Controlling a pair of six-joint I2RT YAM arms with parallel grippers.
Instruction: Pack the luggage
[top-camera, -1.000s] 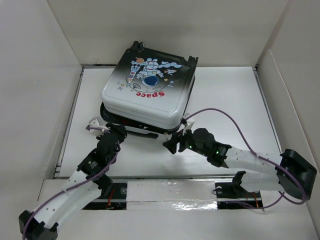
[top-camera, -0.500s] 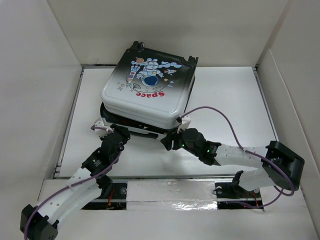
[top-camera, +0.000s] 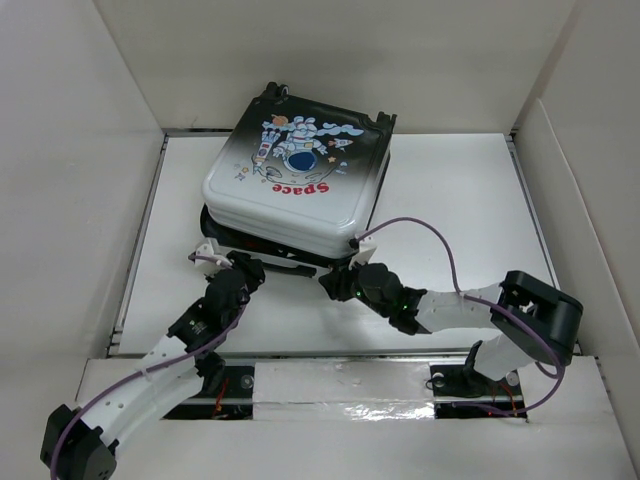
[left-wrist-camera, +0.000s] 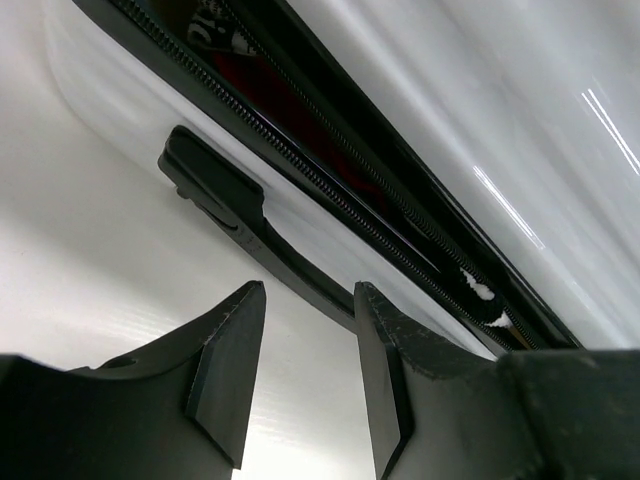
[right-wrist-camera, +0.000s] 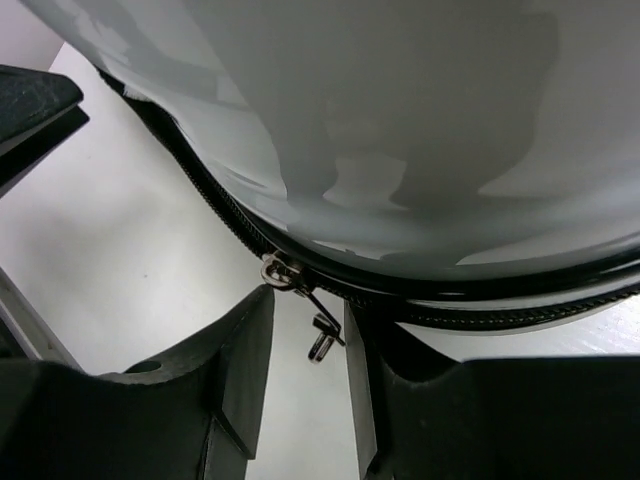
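Note:
The luggage (top-camera: 295, 180) lies flat at the back middle, astronaut and red "Space" print up. Its lid sits slightly ajar along the near edge, with red and dark contents (left-wrist-camera: 262, 88) showing in the gap. My left gripper (top-camera: 243, 268) is open at the near left edge. In the left wrist view it (left-wrist-camera: 310, 292) stands just in front of the black side handle (left-wrist-camera: 212, 184) without touching it. My right gripper (top-camera: 336, 284) is open at the near right corner. In the right wrist view its jaws (right-wrist-camera: 308, 300) stand either side of the metal zipper pull (right-wrist-camera: 322, 338), which hangs loose.
White walls enclose the table on the left (top-camera: 70, 200), back and right (top-camera: 590, 200). Purple cables (top-camera: 420, 225) loop off both arms. A taped strip (top-camera: 340, 385) runs along the near edge between the arm bases.
My right gripper has moved left and in under the luggage's near edge, up to the zipper pull. My left gripper has crept slightly down and right. The luggage has not moved.

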